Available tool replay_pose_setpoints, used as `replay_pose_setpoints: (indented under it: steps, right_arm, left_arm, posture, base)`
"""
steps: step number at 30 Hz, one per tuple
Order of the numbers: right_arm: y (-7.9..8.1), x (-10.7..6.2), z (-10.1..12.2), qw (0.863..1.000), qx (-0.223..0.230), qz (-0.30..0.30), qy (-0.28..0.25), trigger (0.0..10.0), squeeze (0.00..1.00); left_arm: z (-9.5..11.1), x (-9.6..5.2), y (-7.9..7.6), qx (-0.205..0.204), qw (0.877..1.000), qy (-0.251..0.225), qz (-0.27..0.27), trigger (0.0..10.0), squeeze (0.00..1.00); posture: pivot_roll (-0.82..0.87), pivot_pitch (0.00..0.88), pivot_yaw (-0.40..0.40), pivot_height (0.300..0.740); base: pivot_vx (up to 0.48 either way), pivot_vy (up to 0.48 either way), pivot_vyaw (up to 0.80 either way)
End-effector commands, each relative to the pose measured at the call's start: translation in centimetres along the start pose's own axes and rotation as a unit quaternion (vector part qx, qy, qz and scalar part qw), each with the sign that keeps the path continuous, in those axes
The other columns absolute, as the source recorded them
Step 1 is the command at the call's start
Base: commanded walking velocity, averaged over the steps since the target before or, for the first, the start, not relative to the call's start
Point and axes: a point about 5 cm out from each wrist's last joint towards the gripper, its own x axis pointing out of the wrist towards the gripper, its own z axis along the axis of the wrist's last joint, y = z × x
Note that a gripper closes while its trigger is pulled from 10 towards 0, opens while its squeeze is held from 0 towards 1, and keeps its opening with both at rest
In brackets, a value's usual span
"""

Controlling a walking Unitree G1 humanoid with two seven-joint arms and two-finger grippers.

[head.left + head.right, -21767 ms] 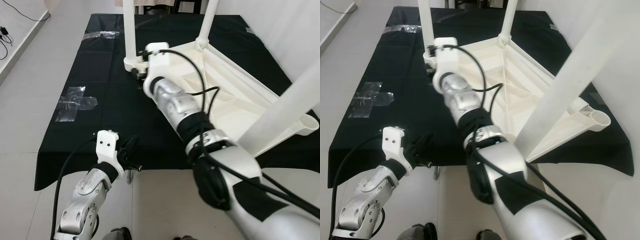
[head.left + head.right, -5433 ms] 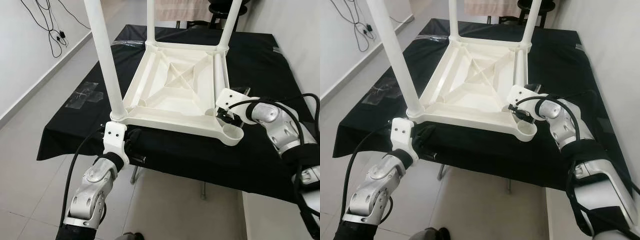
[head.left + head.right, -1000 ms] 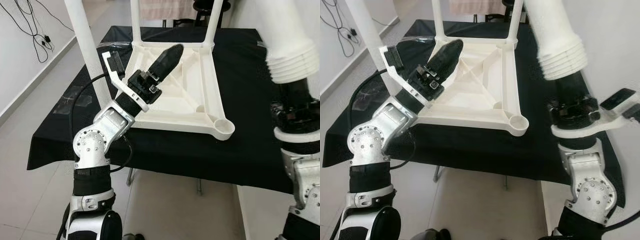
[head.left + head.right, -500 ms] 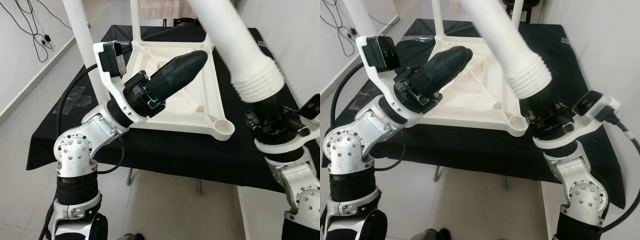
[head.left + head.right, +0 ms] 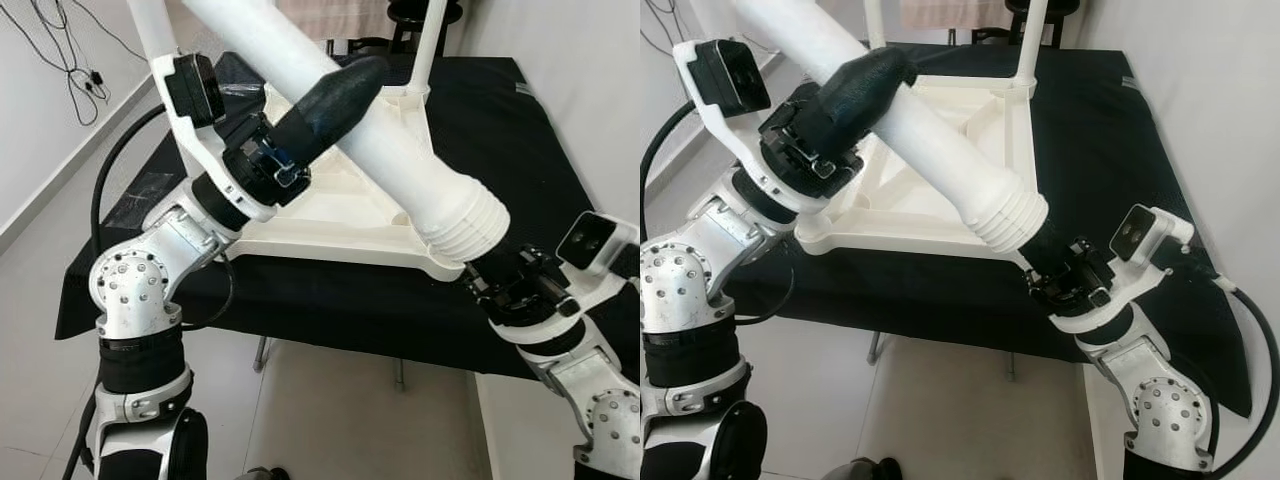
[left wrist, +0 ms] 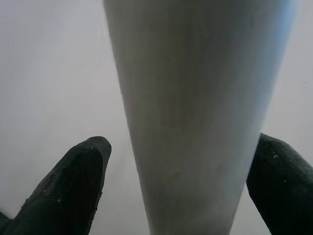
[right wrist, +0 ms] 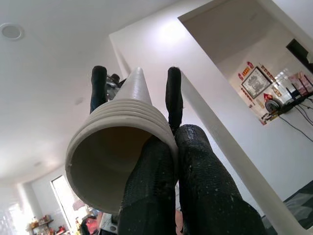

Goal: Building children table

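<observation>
In the left eye view the loose leg slants from 10 to 4 o'clock over the upturned table on the black worktop, its ribbed end pinched by the right claw above the empty socket, while in the left wrist view the left claw straddles the leg, fingers not visibly touching.

Loose leg slantwise above upturned table.

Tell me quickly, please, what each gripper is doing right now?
Left gripper: open, straddling the loose table leg.
Right gripper: shut on the table leg's threaded end.
</observation>
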Motion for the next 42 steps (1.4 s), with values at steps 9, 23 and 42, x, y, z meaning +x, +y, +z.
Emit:
replay_pose_setpoints:
  steps: [9, 23, 42]
  right_arm:
    - [-1.2, -2.3, -1.0, 0.999, 0.008, -0.040, 0.028, 0.0, 0.00]
    - [-1.5, -2.0, -1.3, 0.999, 0.004, -0.034, 0.040, 0.0, 0.00]
    - [-2.3, -2.3, -1.4, 0.994, 0.005, -0.104, -0.015, 10.0, 1.00]
  left_arm:
    - [0.7, 0.1, -0.4, -0.010, 1.000, -0.019, -0.020, 10.0, 0.00]
    - [0.5, -0.6, -0.6, -0.033, 0.999, -0.031, -0.022, 0.0, 0.00]
    - [2.3, -0.2, -0.6, -0.015, 0.997, -0.068, -0.015, 0.0, 0.00]
  posture:
    - [-0.04, 0.101, 0.023, 0.740]
    - [-0.05, 0.103, 0.013, 0.740]
    - [-0.06, 0.110, 0.012, 0.740]
  base:
    - [0.000, 0.000, 0.00]
    - [0.000, 0.000, 0.00]
    - [0.000, 0.000, 0.00]
